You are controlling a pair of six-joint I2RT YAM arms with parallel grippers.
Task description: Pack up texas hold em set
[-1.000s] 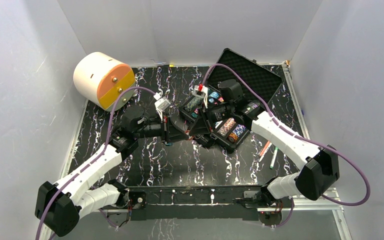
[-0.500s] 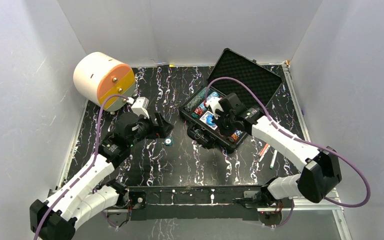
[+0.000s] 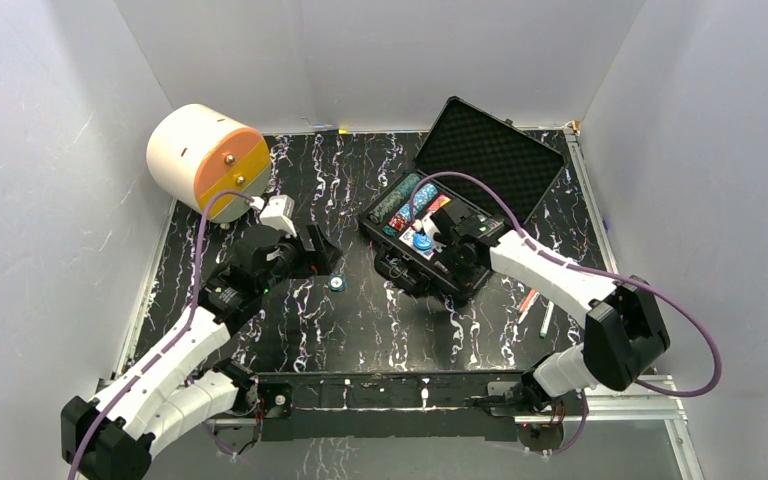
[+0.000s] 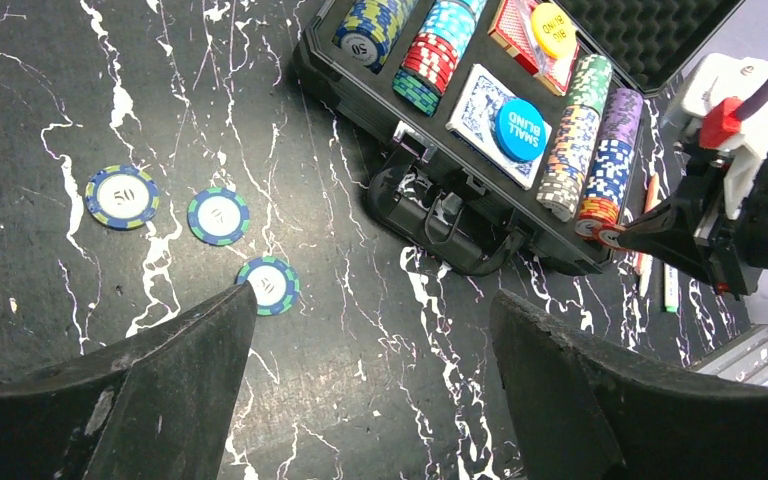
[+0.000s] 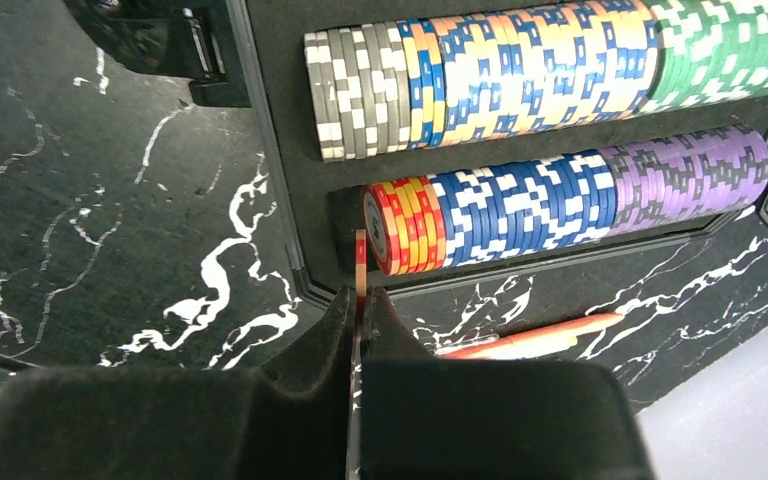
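Tabletop (image 3: 360,320) open leftward; left jaws spread, right jaws pinch red chip (image 5: 361,262) at case (image 3: 490,150) rim.

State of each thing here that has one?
Black rectangular hard case: open, lid raised.
Left gripper: open, empty, above the table.
Right gripper: shut on a thin red poker chip, held upright at a row's end.
Three blue-rimmed loose chips: flat on the table, outside the case.

A robotics lab test cell: plain white panel walls (image 3: 50,150) box in a black, white-veined marble-pattern tabletop (image 3: 360,330), my two white-and-black arms (image 3: 175,350) are bolted to a dark metal rail (image 3: 390,390) at its near edge, trailing purple cables (image 3: 712,345)
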